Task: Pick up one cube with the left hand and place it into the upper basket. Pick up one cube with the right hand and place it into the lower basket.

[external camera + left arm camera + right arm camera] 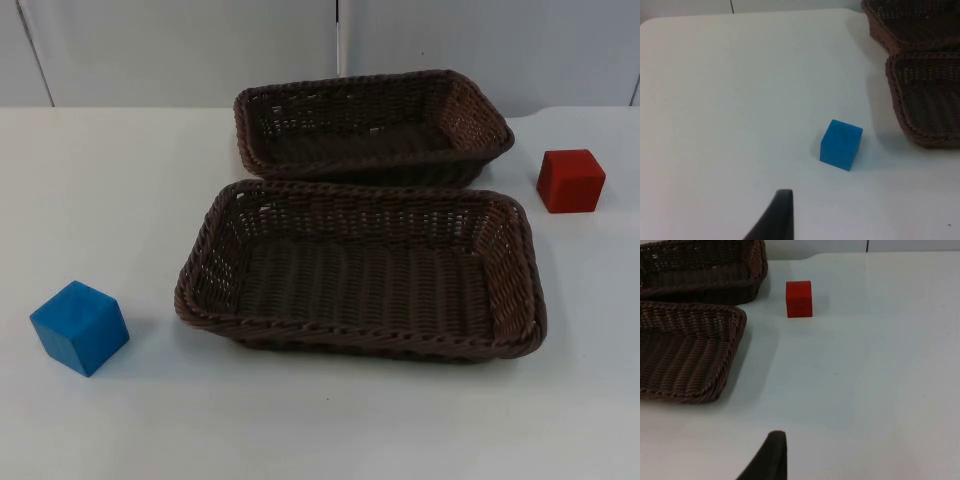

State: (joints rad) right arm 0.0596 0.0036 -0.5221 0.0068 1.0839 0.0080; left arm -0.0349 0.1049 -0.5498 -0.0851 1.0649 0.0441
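Left pincer (775,217) black curved fingertip, right pincer (767,457) black tapered fingertip, matte finish

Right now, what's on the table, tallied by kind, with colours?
Cubes: 2, a blue cube and a red cube
Baskets: 2, an upper basket and a lower basket, both brown wicker
Total: 4

The top view looks down and forward at both baskets; each wrist view sees one cube and both baskets' ends.
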